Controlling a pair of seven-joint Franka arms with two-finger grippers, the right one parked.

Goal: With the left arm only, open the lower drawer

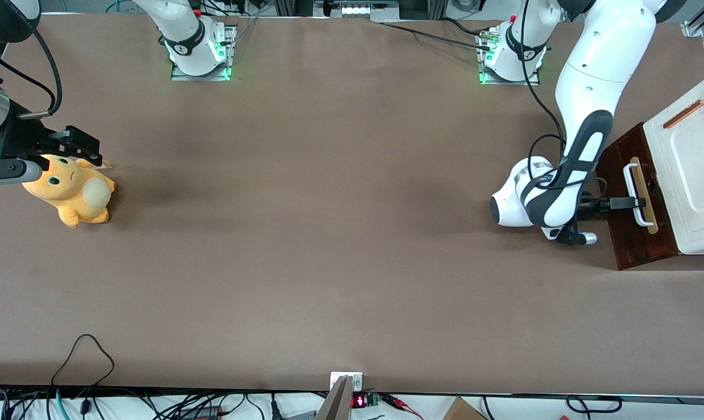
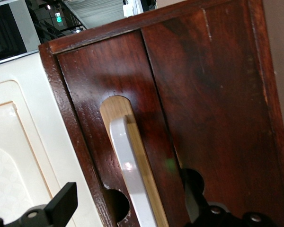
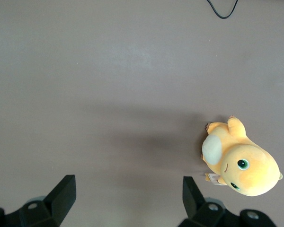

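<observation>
Reddish-brown lower drawer (image 1: 632,204) sits shut under its white top (image 1: 693,175) at the working arm's end of the bench (image 1: 328,262); the left arm's (image 1: 585,116) pincer (image 1: 635,203) spreads wide around the white handle (image 2: 130,184).

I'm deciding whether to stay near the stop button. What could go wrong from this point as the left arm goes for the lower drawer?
The slim black gripper sits at the white loop handle of the dark reddish-brown lower drawer, open around it.
1. Finger contact looks shallow, so it may slip off when pulling.
2. The white boxy cabinet looks unanchored, so it might slide along instead of the drawer opening.
</observation>
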